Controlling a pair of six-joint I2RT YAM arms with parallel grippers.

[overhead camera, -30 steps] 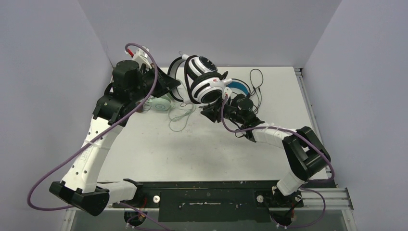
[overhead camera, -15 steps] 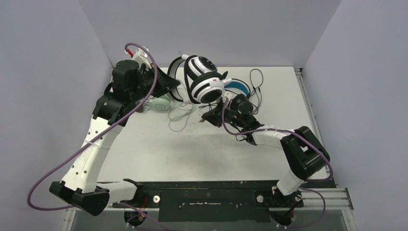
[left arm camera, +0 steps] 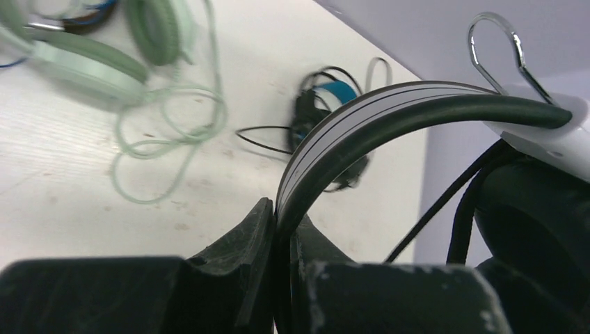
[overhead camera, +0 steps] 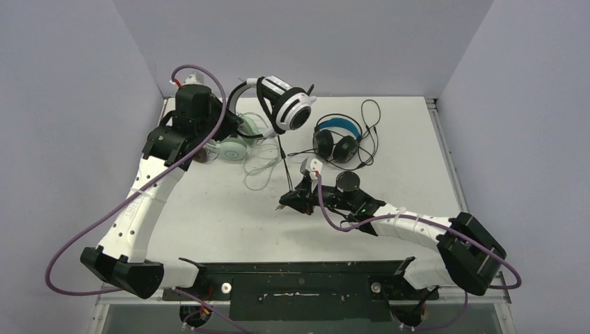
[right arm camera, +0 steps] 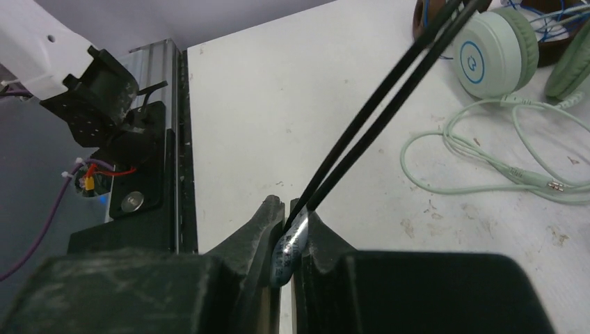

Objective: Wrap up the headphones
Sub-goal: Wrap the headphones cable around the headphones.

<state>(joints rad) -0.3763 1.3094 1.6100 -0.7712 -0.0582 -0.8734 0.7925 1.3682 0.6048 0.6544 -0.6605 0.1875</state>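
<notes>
White plastic striped black, the headset (overhead camera: 286,106) is hanging over the table's (overhead camera: 229,216) far left. You are dealing with a light, stiff band (left arm camera: 362,115) worth gripping and a thin limp cord (right arm camera: 376,104) that probably tangles easily. Your left gripper (left arm camera: 278,233) is pinching that band; your right gripper (right arm camera: 289,226) is squeezing the cord by its plug (right arm camera: 286,250), low near mid-table.

The white headset (overhead camera: 282,104) with black stripes hangs clear of the table (overhead camera: 229,216) toward 11 o'clock. Its headband (left arm camera: 389,111) is clamped in the left gripper (left arm camera: 278,229), and its black cord (overhead camera: 284,160) drops in two taut strands to the right gripper (right arm camera: 289,216), which pinches its end. The mint green headset (overhead camera: 233,147) lies at 10 o'clock with its pale cord loosely looped toward the centre and the brown headset (right arm camera: 422,21) just beside it, mostly hidden; the black headset (overhead camera: 336,139) with a blue headband lies at 1 o'clock.
</notes>
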